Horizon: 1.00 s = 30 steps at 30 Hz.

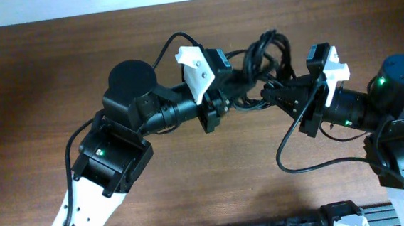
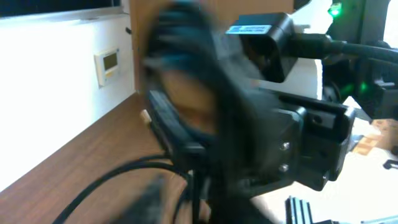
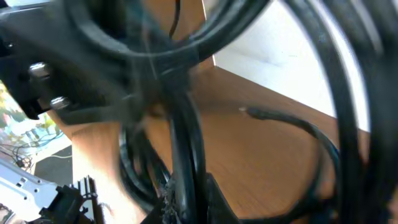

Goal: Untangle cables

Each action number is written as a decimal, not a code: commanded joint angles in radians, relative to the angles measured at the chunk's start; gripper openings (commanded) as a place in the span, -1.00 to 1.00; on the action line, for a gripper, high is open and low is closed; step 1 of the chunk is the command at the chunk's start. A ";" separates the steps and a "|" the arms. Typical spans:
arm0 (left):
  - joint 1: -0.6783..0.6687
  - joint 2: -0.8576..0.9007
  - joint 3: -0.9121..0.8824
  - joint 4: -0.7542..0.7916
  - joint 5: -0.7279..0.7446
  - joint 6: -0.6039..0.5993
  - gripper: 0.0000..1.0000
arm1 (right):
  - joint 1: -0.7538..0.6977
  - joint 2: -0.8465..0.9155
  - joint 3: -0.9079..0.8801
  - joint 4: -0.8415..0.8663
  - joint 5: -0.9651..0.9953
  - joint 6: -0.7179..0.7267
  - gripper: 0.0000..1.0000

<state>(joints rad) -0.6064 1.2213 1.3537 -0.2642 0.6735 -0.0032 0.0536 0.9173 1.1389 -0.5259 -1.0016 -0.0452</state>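
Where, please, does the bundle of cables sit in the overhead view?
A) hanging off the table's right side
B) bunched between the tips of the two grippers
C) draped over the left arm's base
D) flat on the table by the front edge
B: the cables loop between the left gripper and the right gripper, which face each other closely.

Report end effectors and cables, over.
Right end effector shut on cables. Left end effector beside them, opening unclear. Loops bunched between the arms. Wrist views blurred.
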 commanded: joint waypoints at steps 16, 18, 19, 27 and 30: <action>-0.002 -0.054 0.001 -0.214 -0.060 0.609 0.87 | -0.003 0.001 0.011 -0.007 0.269 0.314 -0.92; -0.002 -0.049 0.001 -0.163 -0.060 0.417 0.86 | -0.003 0.001 0.011 -0.006 0.263 0.291 -0.92; -0.002 -0.045 0.001 -0.136 -0.060 0.292 0.90 | -0.003 0.001 0.011 -0.001 0.241 0.248 -0.92; 0.000 -0.031 0.001 -0.085 -0.115 -0.352 0.88 | -0.003 0.001 0.011 0.096 0.262 0.138 -0.92; 0.000 -0.031 0.001 -0.084 -0.121 -0.542 0.82 | -0.003 0.001 0.011 0.143 0.262 0.158 -0.92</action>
<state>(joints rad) -0.6064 1.1858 1.3537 -0.3538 0.5739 -0.2287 0.0536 0.9211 1.1389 -0.4221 -0.7464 0.1238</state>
